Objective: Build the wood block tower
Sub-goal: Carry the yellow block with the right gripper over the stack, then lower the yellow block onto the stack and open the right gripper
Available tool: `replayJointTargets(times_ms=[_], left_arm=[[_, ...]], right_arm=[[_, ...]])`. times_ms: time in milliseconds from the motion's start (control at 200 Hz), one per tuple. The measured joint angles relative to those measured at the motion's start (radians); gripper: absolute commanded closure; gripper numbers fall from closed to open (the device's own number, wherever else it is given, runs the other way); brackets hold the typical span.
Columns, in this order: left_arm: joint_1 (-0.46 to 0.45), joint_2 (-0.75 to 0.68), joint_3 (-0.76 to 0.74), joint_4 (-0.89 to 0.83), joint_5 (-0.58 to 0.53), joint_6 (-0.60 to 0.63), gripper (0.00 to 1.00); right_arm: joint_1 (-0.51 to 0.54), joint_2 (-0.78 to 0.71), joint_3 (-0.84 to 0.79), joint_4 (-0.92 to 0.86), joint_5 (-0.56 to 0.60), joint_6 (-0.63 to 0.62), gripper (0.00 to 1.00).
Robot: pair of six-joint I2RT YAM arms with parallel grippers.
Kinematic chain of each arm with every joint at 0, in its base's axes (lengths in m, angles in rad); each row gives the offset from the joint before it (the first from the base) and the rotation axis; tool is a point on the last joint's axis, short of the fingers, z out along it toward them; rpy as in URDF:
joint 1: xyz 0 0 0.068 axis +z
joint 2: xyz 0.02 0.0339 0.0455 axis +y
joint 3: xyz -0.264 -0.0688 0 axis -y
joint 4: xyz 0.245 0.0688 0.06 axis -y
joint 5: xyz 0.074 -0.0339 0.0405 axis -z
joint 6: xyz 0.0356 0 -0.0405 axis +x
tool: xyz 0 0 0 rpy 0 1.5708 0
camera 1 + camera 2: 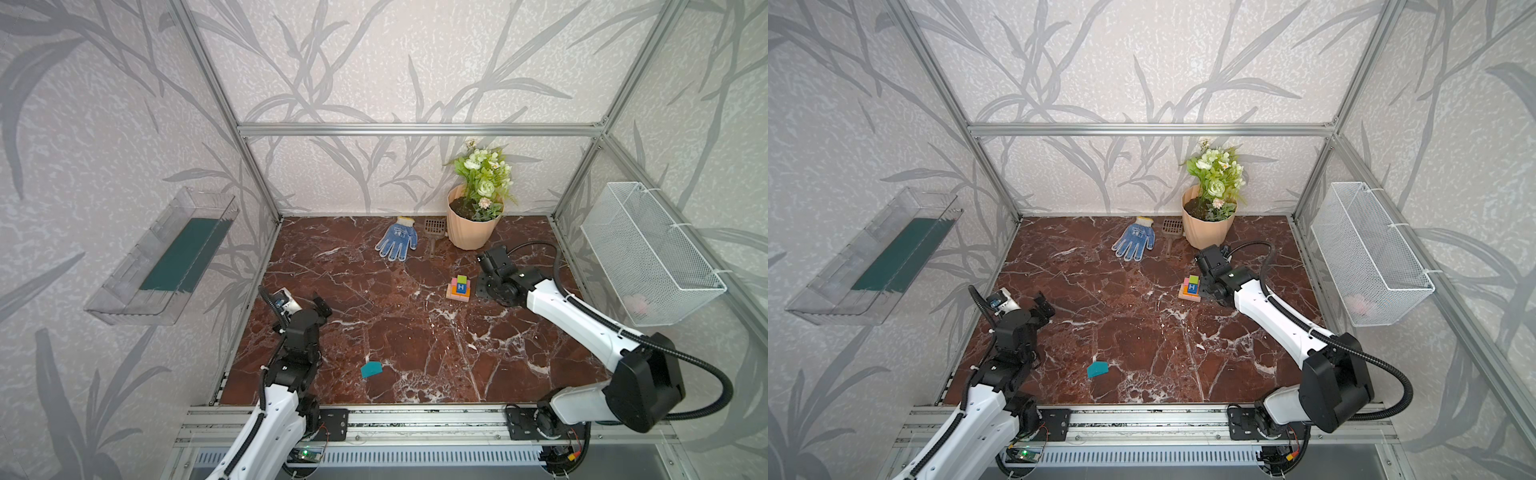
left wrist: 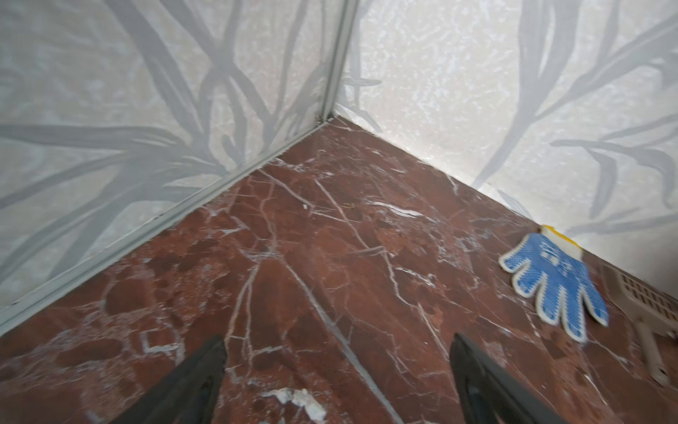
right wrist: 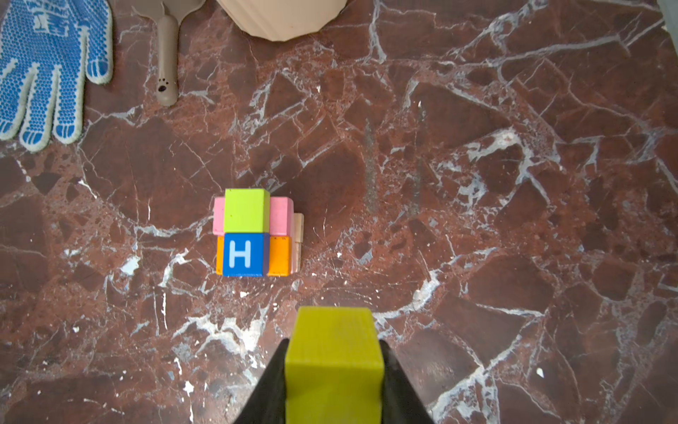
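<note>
- The right gripper (image 3: 334, 367) is clamped on a yellow cube (image 3: 332, 330), which is carried near the flowerpot (image 1: 473, 232).
- A stacking step is judged to be in hand. Next, the cube must be centred over the tower (image 1: 458, 287) and lowered gently.
- The tower is found near the flowerpot; a teal piece (image 1: 371, 369) is left well apart from it.
- The left gripper (image 2: 337, 352) is spread wide and empty.
- Soil and flowers are held in the flowerpot; a pale thing in the wire basket (image 1: 648, 249) cannot be identified.

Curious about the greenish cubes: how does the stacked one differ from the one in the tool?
The lime cube looks greener, the yellow cube duller. The lime cube sits on the tower beside the H cube; the yellow cube is clamped in the right tool. Both are cubes.
</note>
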Motion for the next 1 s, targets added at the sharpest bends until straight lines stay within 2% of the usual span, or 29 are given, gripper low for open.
replayJointTargets(times_ms=[165,325,545,1000], left_arm=[[-0.013,0.097,-0.004,0.085,0.130,0.054,0.04],[-0.058,0.180,0.003,0.130,0.178,0.098,0.04],[-0.114,0.243,0.034,0.148,0.179,0.143,0.03],[-0.127,0.244,0.036,0.165,0.159,0.157,0.04]], right_arm=[[-0.006,0.143,0.130,-0.016,-0.024,0.004,1.00],[-0.008,0.260,0.230,-0.055,-0.063,0.004,1.00],[-0.009,0.368,0.304,-0.080,-0.104,0.008,1.00],[-0.010,0.379,0.307,-0.092,-0.145,0.014,1.00]])
